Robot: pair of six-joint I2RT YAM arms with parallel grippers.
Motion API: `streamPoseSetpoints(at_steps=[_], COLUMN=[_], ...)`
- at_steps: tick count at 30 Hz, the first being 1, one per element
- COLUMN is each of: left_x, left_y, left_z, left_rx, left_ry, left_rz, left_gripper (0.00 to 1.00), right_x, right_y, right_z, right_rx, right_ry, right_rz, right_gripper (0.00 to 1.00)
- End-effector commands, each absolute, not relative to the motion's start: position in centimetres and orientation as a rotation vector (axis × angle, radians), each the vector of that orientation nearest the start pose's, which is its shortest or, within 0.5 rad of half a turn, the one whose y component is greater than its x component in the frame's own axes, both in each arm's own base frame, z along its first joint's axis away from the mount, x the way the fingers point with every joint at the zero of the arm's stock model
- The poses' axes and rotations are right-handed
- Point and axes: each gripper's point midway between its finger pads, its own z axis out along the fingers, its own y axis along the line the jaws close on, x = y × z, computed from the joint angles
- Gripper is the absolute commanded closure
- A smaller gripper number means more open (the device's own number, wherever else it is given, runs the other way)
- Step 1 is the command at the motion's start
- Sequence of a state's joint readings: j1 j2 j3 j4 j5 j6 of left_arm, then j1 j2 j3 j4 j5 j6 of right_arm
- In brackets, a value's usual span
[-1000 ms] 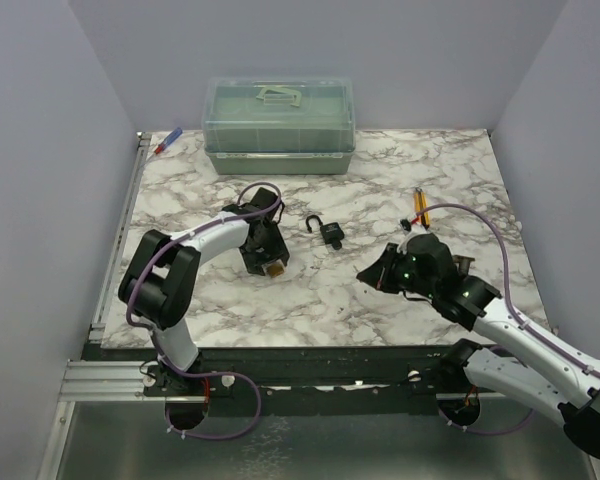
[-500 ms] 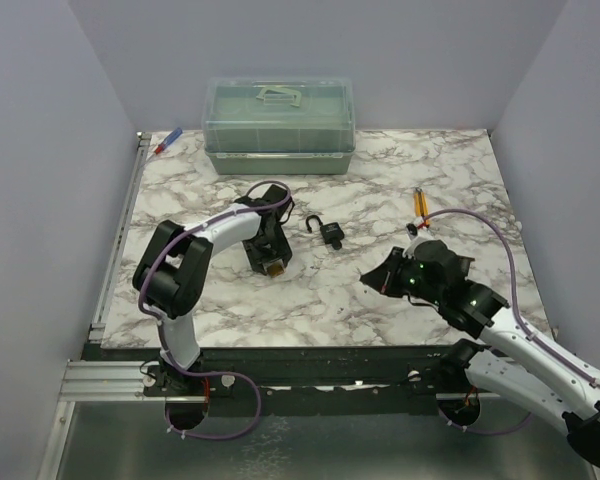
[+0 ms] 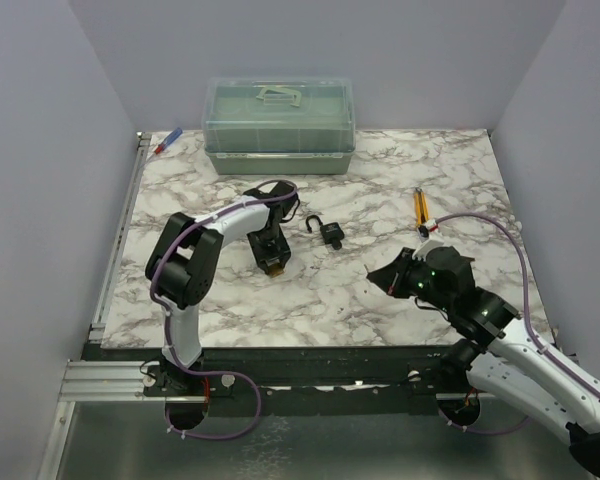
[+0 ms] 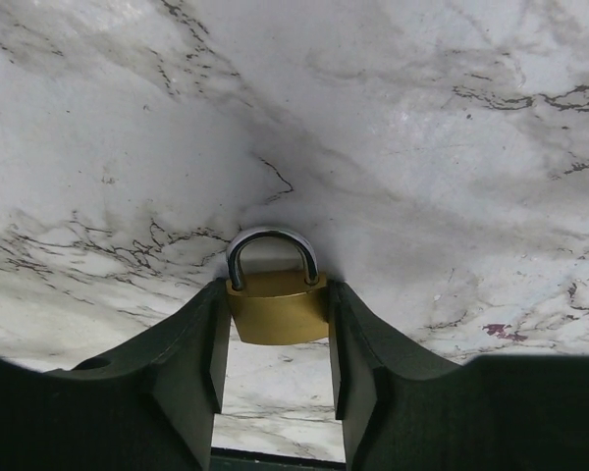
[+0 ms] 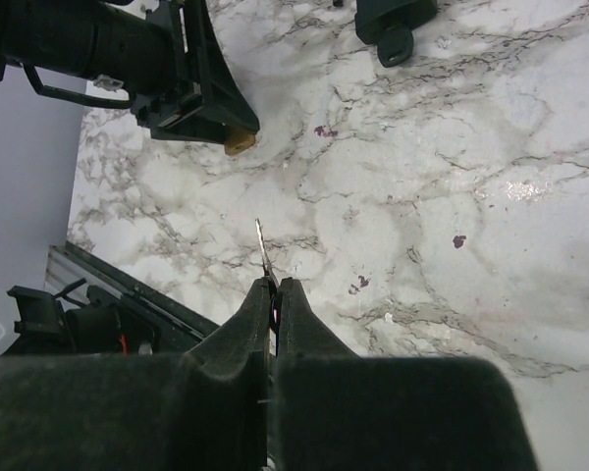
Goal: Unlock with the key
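A small brass padlock (image 4: 275, 309) lies flat on the marble table with its silver shackle pointing away from the left wrist camera. My left gripper (image 4: 276, 294) is shut on its body, one pad on each side; from above the padlock (image 3: 276, 267) shows under the left gripper (image 3: 271, 256). My right gripper (image 5: 275, 286) is shut on the key, whose thin metal blade (image 5: 261, 245) sticks out past the tips while its head is hidden between the pads. In the top view the right gripper (image 3: 379, 273) hovers right of the padlocks. A black padlock (image 3: 327, 232) with its shackle open lies between the arms.
A translucent green lidded box (image 3: 279, 125) stands at the back of the table. A blue and red pen (image 3: 168, 141) lies at the back left corner, and an orange-handled tool (image 3: 420, 207) lies to the right. The table's near edge (image 3: 310, 350) runs just below both grippers.
The left fingers have closed in against the brass padlock's sides. The right arm, still holding the key, has drifted slightly right.
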State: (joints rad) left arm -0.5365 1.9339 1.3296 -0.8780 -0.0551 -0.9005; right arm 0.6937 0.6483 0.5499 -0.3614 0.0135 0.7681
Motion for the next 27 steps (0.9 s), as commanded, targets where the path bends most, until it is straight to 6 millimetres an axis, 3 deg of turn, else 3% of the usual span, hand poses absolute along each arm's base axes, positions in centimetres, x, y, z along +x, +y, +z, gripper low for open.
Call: streamPoseSetpoints(at_steps=[1,3,4,7,19,27], left_x=[29.4,29.5,29.4,29.2,29.2,29.8], left_y=[-19.9,-20.0,-20.0,-19.9,-19.5,-21.1], left_z=[-1.2,-1.2,-0.6,0.2,4.7,9.0], left_rx=[-0.577,-0.568,-0.566,-0.556,-0.547,-0.533], left_ry=[2.963,2.958,2.926,2.895,2.738,2.64], left_rz=[0.038,0.037,0.019,-0.031,-0.198,-0.393], left_gripper=[0.65,0.76,0.88,1.0,1.0,1.0], right_x=[18.9,18.8,18.8,18.9,18.7,19.9], right_y=[18.2,18.2,18.3,18.6,22.4,24.6], right_z=[15.8,15.7,15.6,15.9,16.1,16.8], right_rx=[0.082,0.076,0.072,0.065,-0.032,-0.003], right_ry=[2.177,2.18,2.187,2.188,2.187,2.093], right_rz=[0.803,0.804,0.805,0.814,1.02,1.136], right_gripper=[1.0,1.0,1.0,1.0,1.0,1.0])
